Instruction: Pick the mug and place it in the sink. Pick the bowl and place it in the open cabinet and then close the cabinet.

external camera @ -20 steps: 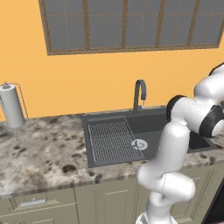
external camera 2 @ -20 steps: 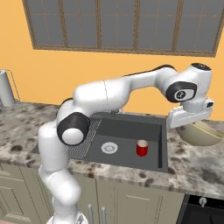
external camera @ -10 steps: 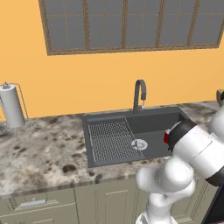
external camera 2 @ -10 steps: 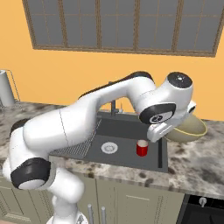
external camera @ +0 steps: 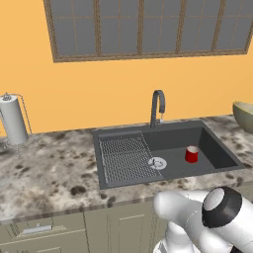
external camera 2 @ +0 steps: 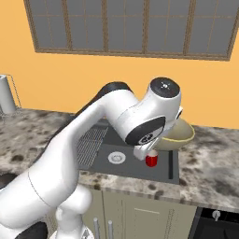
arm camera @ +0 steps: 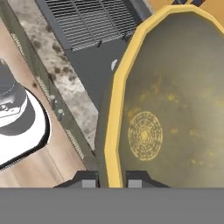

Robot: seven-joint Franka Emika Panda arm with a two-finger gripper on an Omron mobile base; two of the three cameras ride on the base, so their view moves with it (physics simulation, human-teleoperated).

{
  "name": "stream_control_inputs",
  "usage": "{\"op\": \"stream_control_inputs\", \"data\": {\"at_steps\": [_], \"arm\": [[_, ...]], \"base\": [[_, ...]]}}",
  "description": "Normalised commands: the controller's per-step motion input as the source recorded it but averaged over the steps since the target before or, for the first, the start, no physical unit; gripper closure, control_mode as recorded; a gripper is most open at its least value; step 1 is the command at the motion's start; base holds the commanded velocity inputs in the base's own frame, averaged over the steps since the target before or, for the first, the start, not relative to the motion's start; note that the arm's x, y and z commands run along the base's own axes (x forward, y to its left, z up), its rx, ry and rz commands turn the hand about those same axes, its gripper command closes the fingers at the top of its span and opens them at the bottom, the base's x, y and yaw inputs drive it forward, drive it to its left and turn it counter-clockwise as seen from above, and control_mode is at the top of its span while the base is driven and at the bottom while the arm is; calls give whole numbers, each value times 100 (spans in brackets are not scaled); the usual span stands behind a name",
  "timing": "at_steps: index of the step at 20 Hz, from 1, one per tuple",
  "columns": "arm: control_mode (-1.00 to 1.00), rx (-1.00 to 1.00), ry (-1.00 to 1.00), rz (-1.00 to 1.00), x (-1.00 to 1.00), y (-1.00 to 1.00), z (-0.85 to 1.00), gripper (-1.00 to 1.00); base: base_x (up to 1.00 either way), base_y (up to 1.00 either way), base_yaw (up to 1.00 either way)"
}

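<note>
The mug [external camera: 191, 153] is sitting in the sink [external camera: 217, 148], so that part is done. The gripper [arm camera: 112, 178] is clamping the bowl [arm camera: 175, 109] by its rim and, it seems, lifting it off the counter since a moment ago; the cabinet comes next.

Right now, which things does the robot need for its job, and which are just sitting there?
For the job: mug, sink, bowl, gripper clamped on the bowl's rim.
Just sitting there: paper towel roll, faucet, window.
</note>
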Motion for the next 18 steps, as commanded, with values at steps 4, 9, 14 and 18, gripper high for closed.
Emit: {"op": "stream_control_inputs", "data": {"at_steps": [4, 9, 14, 18], "arm": [[-100, 0, 1, 25, -19, 65, 34, 100], [-100, 0, 0, 21, -24, 61, 34, 100], [-100, 0, 0, 15, -8, 72, 18, 100], [-100, -1, 0, 9, 7, 87, -1, 100]], "base": [[0, 0, 0], [0, 0, 0], [0, 0, 0], [0, 0, 0]]}}
